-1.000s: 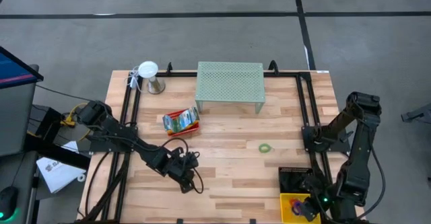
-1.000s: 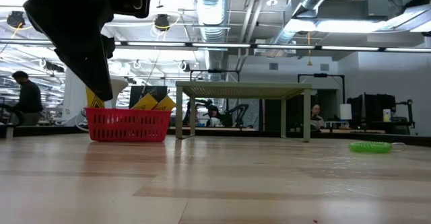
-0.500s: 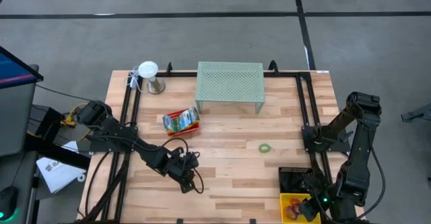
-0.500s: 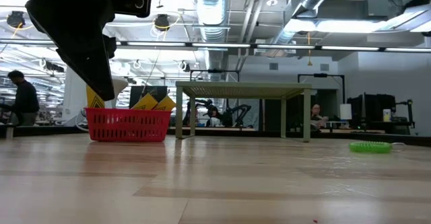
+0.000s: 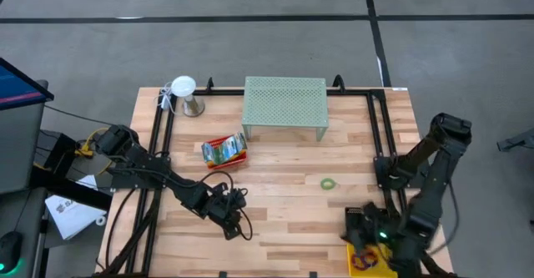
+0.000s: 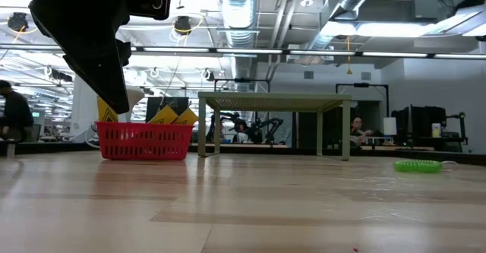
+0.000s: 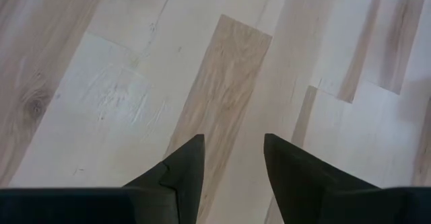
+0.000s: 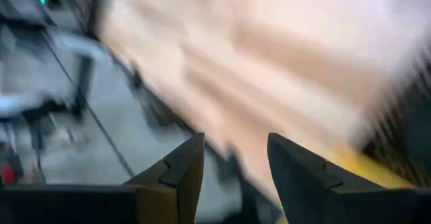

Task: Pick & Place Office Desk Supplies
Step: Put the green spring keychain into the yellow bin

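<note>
My left gripper (image 7: 232, 160) stands open over bare wood left of the table's middle (image 5: 229, 219), with nothing between its fingers. At the near right corner my right gripper (image 8: 236, 163) is open and empty, beside the yellow tray (image 5: 367, 263). Coloured elastic loops (image 5: 360, 261) lie in that tray. A green loop (image 5: 329, 183) lies flat on the wood, also in the low view (image 6: 418, 165). Yellow-green crayon boxes (image 5: 224, 149) sit in the red tray (image 6: 144, 141).
The mint-green mesh shelf (image 5: 284, 103) stands on its legs at the far middle. A white-topped object (image 5: 185, 93) stands at the far left. A black tray (image 5: 357, 217) lies under my right arm. Black frame rails (image 5: 380, 136) run along both table sides.
My right gripper has moved from over the yellow tray toward the table's left and far side, and its wrist view is blurred with motion. The coloured loops show more fully in the yellow tray now.
</note>
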`<state>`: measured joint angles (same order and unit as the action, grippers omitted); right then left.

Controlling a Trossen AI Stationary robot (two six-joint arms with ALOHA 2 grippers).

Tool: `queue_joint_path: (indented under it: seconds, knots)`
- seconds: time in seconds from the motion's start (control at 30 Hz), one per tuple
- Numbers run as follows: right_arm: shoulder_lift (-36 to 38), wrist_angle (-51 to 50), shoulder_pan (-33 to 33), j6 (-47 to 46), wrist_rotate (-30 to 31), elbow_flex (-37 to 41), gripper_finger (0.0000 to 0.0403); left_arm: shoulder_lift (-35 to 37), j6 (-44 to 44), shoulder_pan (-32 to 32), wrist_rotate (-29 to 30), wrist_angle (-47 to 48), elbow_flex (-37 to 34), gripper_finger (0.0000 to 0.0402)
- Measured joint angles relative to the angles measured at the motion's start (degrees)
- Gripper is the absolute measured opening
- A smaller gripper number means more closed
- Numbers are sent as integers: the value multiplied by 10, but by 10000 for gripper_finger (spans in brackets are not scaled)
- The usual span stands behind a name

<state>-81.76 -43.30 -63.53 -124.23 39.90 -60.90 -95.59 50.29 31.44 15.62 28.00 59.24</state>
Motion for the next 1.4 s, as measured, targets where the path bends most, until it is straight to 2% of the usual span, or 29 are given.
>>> queue_joint_path:
  seconds: [0.1, 0.2, 0.3, 0.4, 0.53, 0.67, 0.83, 0.97, 1.13, 1.3, 1.4]
  knots:
    - [0, 25, 86, 88, 33, 0, 168, 0, 1, 0, 0, -4, 0, 149]
    - [0, 116, 187, 253, 12, 0, 183, 0, 1, 0, 0, -15, 0, 149]
    - [0, 238, 292, 447, -107, 0, 196, 0, 2, 0, -2, -29, 0, 149]
    - [0, 278, 386, 551, -252, 0, 202, 0, 2, 0, -5, -38, 0, 149]
    - [2, 204, 481, 640, -395, -7, 203, 0, 13, 0, -9, -46, 0, 149]
    - [4, 64, 547, 748, -463, -35, 203, 0, 26, 0, -10, -46, 0, 149]
    - [4, -113, 588, 841, -470, -51, 203, 0, 40, 0, -6, -55, 0, 149]
    - [4, -174, 582, 857, -439, -29, 203, 0, 53, 0, 13, -56, 0, 149]
    - [4, -155, 566, 843, -409, 19, 203, 0, 57, -2, 24, -66, 0, 149]
    - [4, -119, 545, 801, -333, 83, 203, 0, 57, -7, 24, -67, 0, 149]
    - [4, -73, 546, 783, -331, 119, 203, 0, 57, -8, 21, -71, 0, 149]
